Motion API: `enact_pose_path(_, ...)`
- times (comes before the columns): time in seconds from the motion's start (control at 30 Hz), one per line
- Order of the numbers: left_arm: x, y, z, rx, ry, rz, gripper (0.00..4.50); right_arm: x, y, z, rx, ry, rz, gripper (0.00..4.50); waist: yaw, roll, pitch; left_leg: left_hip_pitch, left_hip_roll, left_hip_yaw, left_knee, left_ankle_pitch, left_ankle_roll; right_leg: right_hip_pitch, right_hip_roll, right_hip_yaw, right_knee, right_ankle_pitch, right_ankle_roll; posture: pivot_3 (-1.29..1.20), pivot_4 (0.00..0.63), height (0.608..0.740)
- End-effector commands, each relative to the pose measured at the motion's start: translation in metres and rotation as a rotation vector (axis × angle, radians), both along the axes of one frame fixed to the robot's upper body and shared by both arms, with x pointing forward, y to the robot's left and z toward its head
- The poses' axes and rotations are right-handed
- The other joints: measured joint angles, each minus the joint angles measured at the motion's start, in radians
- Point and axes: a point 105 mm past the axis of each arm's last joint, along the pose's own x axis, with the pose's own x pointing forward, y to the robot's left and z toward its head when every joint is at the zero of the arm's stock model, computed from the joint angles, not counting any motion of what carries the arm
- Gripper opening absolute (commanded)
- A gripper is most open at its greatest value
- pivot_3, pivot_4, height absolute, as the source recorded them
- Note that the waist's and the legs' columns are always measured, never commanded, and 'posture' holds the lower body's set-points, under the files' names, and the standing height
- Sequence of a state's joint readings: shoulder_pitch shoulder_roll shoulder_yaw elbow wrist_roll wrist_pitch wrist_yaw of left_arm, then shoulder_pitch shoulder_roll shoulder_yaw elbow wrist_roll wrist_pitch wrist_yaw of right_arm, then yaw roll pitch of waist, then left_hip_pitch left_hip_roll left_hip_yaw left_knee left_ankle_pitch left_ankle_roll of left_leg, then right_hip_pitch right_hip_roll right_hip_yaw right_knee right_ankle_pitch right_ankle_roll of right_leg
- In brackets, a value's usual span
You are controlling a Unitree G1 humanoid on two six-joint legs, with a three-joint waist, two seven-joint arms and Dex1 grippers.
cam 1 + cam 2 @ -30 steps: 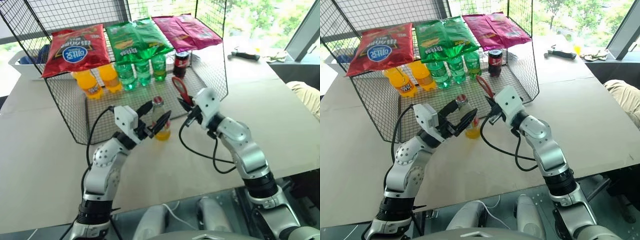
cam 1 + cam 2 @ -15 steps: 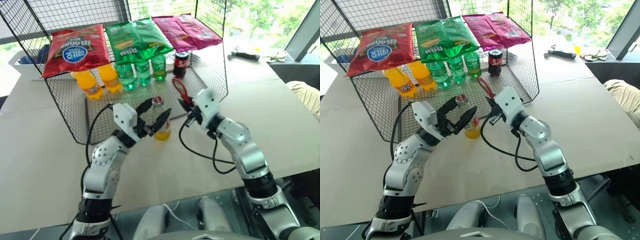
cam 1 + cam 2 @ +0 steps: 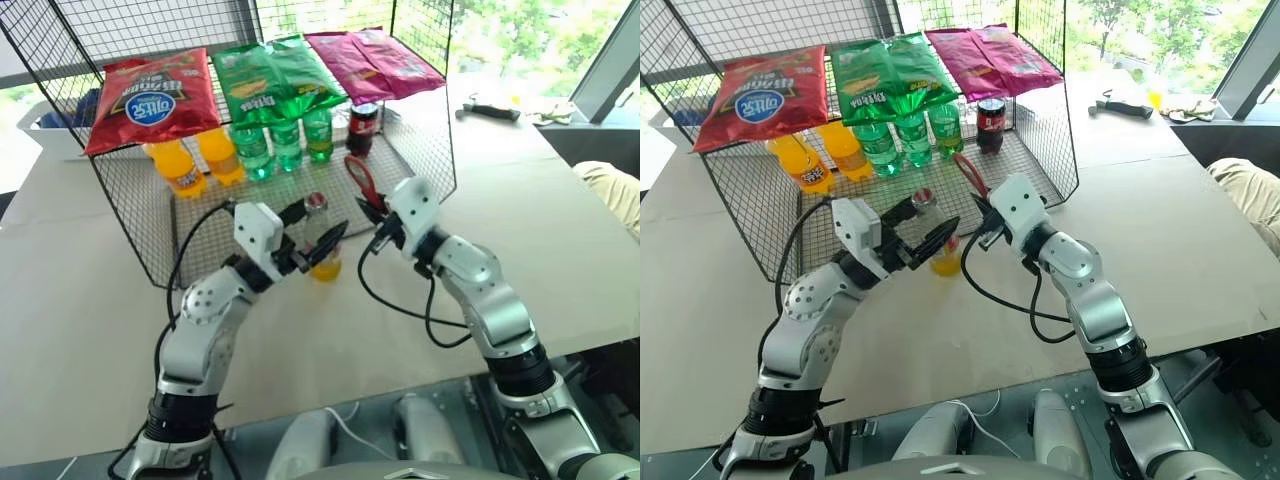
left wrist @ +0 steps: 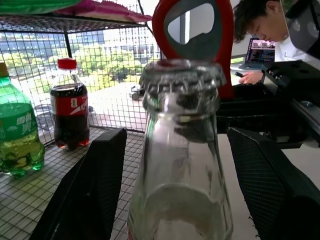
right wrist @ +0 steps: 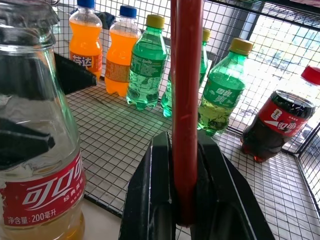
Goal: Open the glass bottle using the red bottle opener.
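Bottle (image 3: 322, 240): slick, breakable glass, best held around its body; left gripper (image 3: 315, 232) straddles it apart, right gripper (image 3: 372, 212) clamps the opener (image 3: 360, 178).

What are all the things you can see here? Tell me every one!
glass bottle: one, clear, orange drink at bottom, cap on, between the left jaws
red bottle opener: one, red, clamped upright in the right jaws
chip bags: three, red, green, pink, on top of the rack
wire rack: one, black, on the table
soda bottles: two, orange, inside the rack
soda bottles: three, green, inside the rack
cola bottle: one, dark, inside the rack
table: one, beige
left gripper: one, black, open
right gripper: one, black, shut
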State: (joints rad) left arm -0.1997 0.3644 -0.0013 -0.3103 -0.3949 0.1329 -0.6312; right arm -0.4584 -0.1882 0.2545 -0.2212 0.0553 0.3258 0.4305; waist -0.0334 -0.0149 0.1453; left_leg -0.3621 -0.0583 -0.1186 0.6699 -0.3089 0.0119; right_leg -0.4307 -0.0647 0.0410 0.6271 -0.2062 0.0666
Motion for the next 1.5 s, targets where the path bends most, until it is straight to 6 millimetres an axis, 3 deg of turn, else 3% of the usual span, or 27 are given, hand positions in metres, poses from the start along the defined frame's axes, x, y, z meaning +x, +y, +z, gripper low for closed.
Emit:
enact_pose_path(0.03,-0.006,-0.004,0.013,-0.004,-0.048,-0.017,3.28,-0.004,0.0,0.012,0.026,-0.051,0.008,0.0,-0.001,0.0,0.0,0.0,0.0,0.0,0.0,0.0,0.0,0.0,0.0,0.0,0.0,0.0,0.0,0.0,0.15,0.74)
enact_pose_path(0.47,-0.005,-0.004,0.014,-0.016,-0.034,-0.013,3.28,-0.004,0.001,0.012,0.028,-0.05,0.006,0.0,-0.001,0.0,0.0,0.0,0.0,0.0,0.0,0.0,0.0,0.0,0.0,0.0,0.0,0.0,0.0,0.0,0.15,0.74)
enact_pose_path(0.53,-0.005,-0.003,0.016,-0.029,-0.04,-0.009,2.77,-0.004,0.001,0.012,0.029,-0.049,0.006,0.0,-0.001,0.0,0.0,0.0,0.0,0.0,0.0,0.0,0.0,0.0,0.0,0.0,0.0,0.0,0.0,0.0,0.15,0.74)
enact_pose_path(0.6,-0.004,-0.002,0.018,-0.054,-0.043,-0.001,1.86,-0.004,0.001,0.011,0.029,-0.049,0.006,0.0,0.0,0.0,0.0,0.0,0.0,0.0,0.0,0.0,0.0,0.0,0.0,0.0,0.0,0.0,0.0,0.0,0.15,0.74)
enact_pose_path(0.7,-0.004,-0.002,0.016,-0.053,-0.034,0.0,1.46,-0.004,0.001,0.011,0.029,-0.049,0.005,0.0,0.0,0.0,0.0,0.0,0.0,0.0,0.0,0.0,0.0,0.0,0.0,0.0,0.0,0.0,0.0,0.0,0.15,0.74)
enact_pose_path(1.23,-0.006,-0.004,0.002,-0.04,-0.018,-0.001,1.46,-0.004,0.005,0.015,0.02,-0.068,0.02,0.0,0.0,0.0,0.0,0.0,0.0,0.0,0.0,0.0,0.0,0.0,0.0,0.0,0.0,0.0,0.0,0.0,0.15,0.74)
enact_pose_path(1.37,-0.005,-0.003,0.0,-0.042,-0.014,0.002,1.46,-0.006,0.017,0.014,-0.083,-0.162,0.056,0.0,-0.001,0.0,0.0,0.0,0.0,0.0,0.0,0.0,0.0,0.0,0.0,0.0,0.0,0.0,0.0,0.0,0.15,0.74)
enact_pose_path(1.5,-0.004,-0.005,-0.002,-0.043,-0.011,-0.001,1.46,-0.008,0.034,0.01,-0.268,-0.373,0.096,0.0,-0.002,0.0,0.0,0.0,-0.001,0.001,0.0,0.0,0.0,0.0,0.0,0.0,0.0,0.0,0.0,0.0,0.15,0.74)
